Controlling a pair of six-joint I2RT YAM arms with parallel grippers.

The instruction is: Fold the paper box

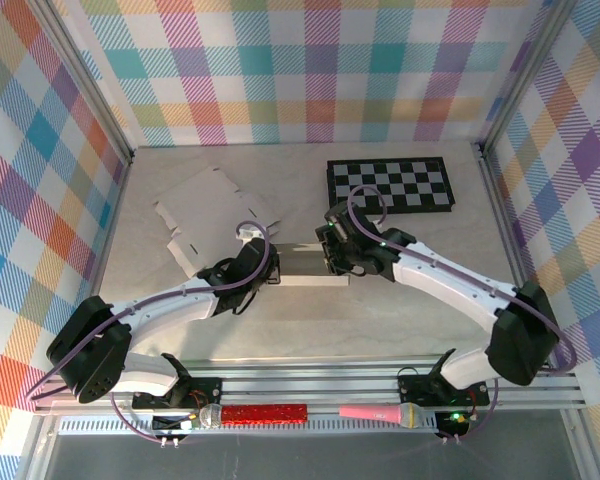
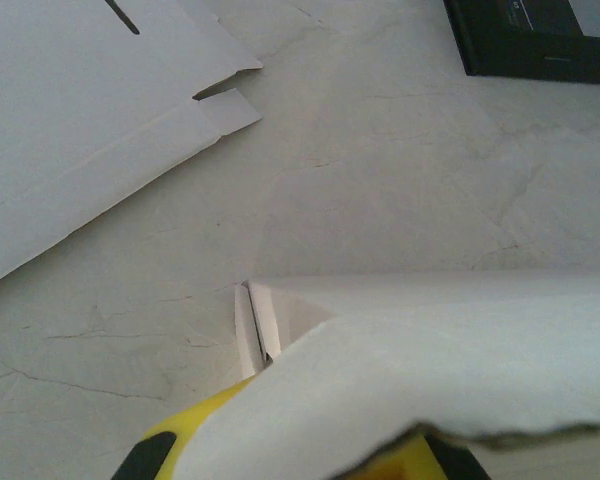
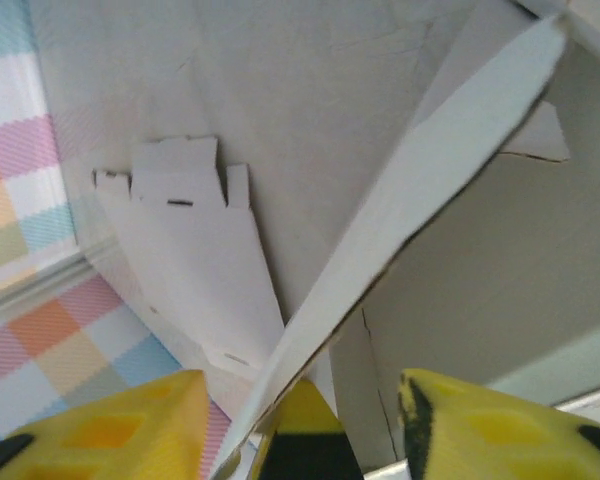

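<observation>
Two paper boxes: a flat box point(image 1: 205, 215) and a half-folded box point(image 1: 305, 268). One checkerboard point(image 1: 390, 185). Two microphones: a red microphone point(image 1: 260, 413) and a pink microphone point(image 1: 380, 412).

box point(image 1: 305, 268): white card, partly folded, walls up, flap loose | at worktop point(image 1: 310, 335) centre | flat blank point(image 1: 205, 215): unfolded, slotted, lying left-rear, close by

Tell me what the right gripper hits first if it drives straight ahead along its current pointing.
The paper box: one raised panel runs between the right gripper's open fingers, so it would likely meet that cardboard almost immediately. The table lies beyond, though depth is hard to judge.
</observation>
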